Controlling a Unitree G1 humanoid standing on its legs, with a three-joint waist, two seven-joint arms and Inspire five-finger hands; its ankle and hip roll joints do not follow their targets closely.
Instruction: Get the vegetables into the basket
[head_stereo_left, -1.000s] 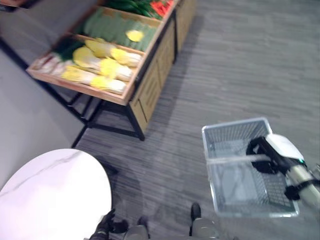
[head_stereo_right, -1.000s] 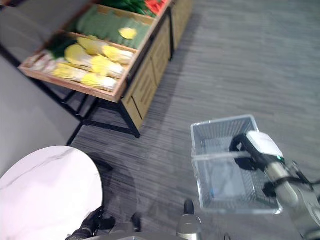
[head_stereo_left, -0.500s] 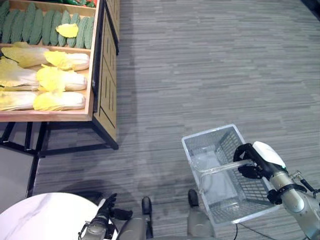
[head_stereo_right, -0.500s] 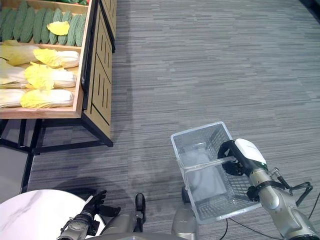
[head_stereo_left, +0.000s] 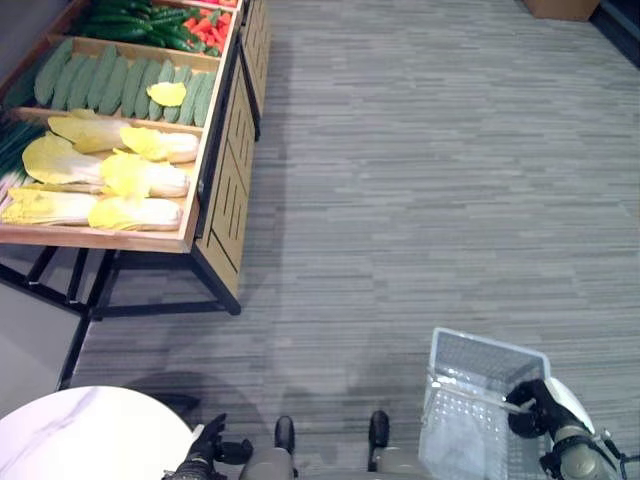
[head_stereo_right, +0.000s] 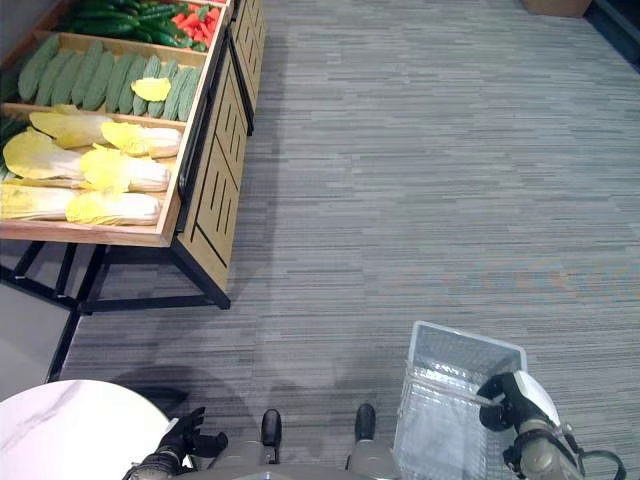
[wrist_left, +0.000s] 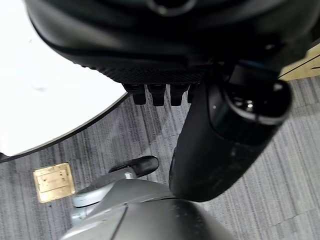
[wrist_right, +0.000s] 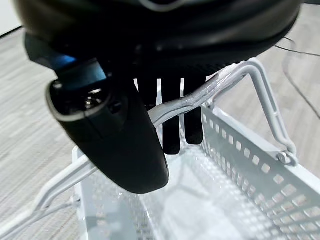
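A pale mesh basket (head_stereo_left: 487, 346) hangs low at my right side, and its inside shows bare mesh (wrist_right: 250, 165). My right hand (head_stereo_left: 533, 410) is shut on the basket's handle (wrist_right: 225, 80), with its fingers (wrist_right: 170, 125) curled over the bar. The vegetables lie on a wooden stand at the far left: yellow napa cabbages (head_stereo_left: 120, 180), green cucumbers (head_stereo_left: 115, 85) and red peppers (head_stereo_left: 205, 22). My left hand (head_stereo_left: 205, 455) hangs near the bottom edge beside a white table, fingers relaxed and holding nothing.
The wooden stand (head_stereo_left: 215, 150) rests on a black frame with a slatted cabinet side. A round white marble table (head_stereo_left: 90, 435) sits at the lower left. Grey striped carpet (head_stereo_left: 430, 180) stretches between the stand and the basket.
The whole view has shifted as the camera moved. The right hand and basket now show lower and closer to the body, still held by the handle. The left hand hangs as before.
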